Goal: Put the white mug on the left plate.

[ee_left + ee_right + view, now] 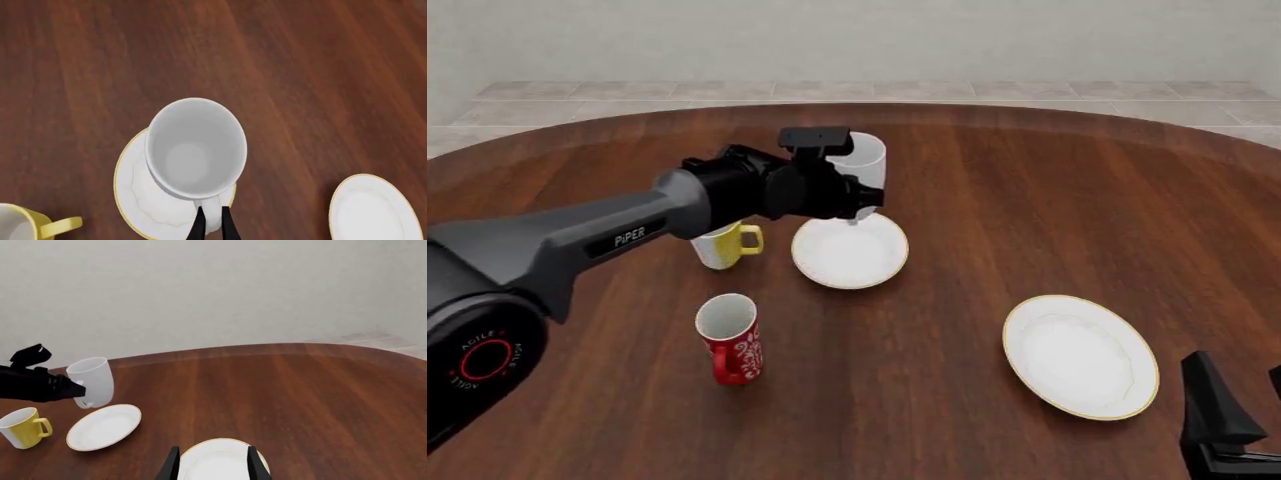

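Note:
The white mug [865, 160] hangs in the air, upright, with my left gripper [843, 205] shut on its handle. In the left wrist view I look down into the mug [195, 147], and the black fingertips [200, 220] pinch the white handle. Directly below lies the left plate [851, 252], small and round; its rim [133, 195] shows beneath the mug. From the right wrist view the mug [93, 381] floats just over the far edge of that plate [105, 426], apart from it. My right gripper [1244, 400] is open and empty at the near right.
A yellow-handled mug [723, 243] stands just left of the small plate. A red patterned mug [731, 340] stands nearer, front left. The larger gold-rimmed plate [1081, 355] lies front right, just ahead of my right gripper [213, 460].

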`<action>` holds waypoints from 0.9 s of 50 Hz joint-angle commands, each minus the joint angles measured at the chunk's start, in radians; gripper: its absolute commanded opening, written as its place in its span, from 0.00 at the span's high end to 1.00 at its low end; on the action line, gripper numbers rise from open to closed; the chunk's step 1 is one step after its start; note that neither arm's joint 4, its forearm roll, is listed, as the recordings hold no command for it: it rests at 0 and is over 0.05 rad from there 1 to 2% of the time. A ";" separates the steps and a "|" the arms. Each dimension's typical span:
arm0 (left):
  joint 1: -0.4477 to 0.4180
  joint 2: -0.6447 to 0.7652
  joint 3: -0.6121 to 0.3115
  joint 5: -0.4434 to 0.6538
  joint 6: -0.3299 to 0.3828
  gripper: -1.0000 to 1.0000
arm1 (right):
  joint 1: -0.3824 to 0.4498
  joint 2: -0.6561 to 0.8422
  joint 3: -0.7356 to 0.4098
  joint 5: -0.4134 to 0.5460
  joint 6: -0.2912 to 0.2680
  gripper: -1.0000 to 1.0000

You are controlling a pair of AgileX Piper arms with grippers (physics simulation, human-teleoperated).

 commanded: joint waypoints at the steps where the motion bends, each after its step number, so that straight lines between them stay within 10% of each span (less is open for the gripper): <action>1: 0.007 0.020 -0.017 -0.006 0.003 1.00 | 0.001 0.000 0.000 0.000 0.002 0.00; 45: 0.007 0.056 0.053 -0.070 -0.072 1.00 | 0.002 0.000 0.000 0.004 0.000 0.00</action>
